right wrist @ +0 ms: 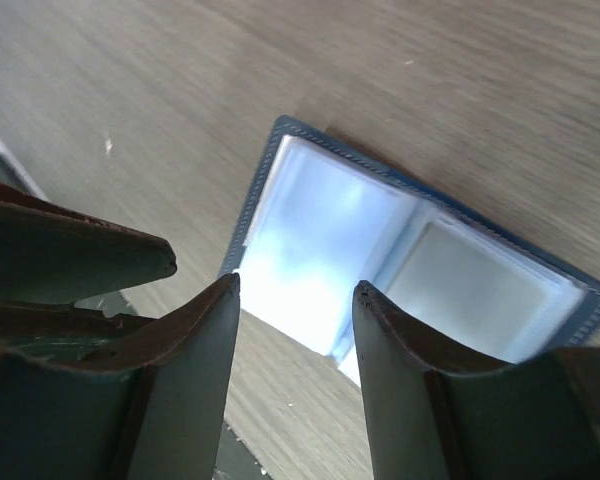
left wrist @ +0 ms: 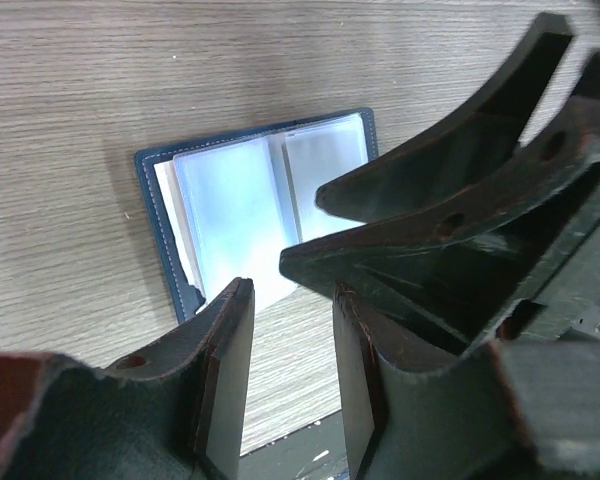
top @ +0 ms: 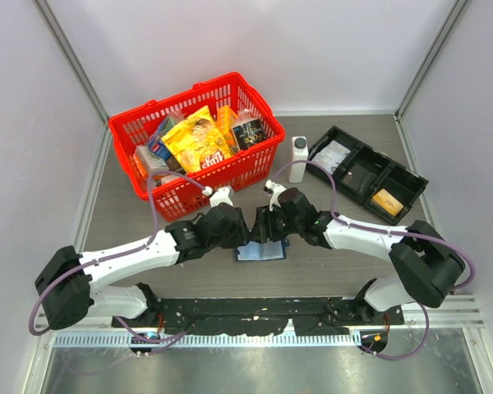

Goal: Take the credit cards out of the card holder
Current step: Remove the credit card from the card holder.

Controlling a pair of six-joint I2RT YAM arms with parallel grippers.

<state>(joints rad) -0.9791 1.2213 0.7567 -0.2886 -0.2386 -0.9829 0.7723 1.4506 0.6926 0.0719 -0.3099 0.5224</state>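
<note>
The card holder, navy blue with pale clear sleeves, lies spread open and flat on the table between the two arms. In the left wrist view the card holder is just beyond my left gripper, which is open with only table between its fingers. My right gripper hovers over the near edge of the card holder, open and holding nothing. From above, the left gripper and right gripper nearly meet above the holder. An orange-gold credit card lies in the black tray. The sleeves show no card.
A red basket full of snack packets stands at the back left. A white bottle stands beside it. The black compartment tray with white packets sits at the back right. The right gripper's fingers crowd the left wrist view.
</note>
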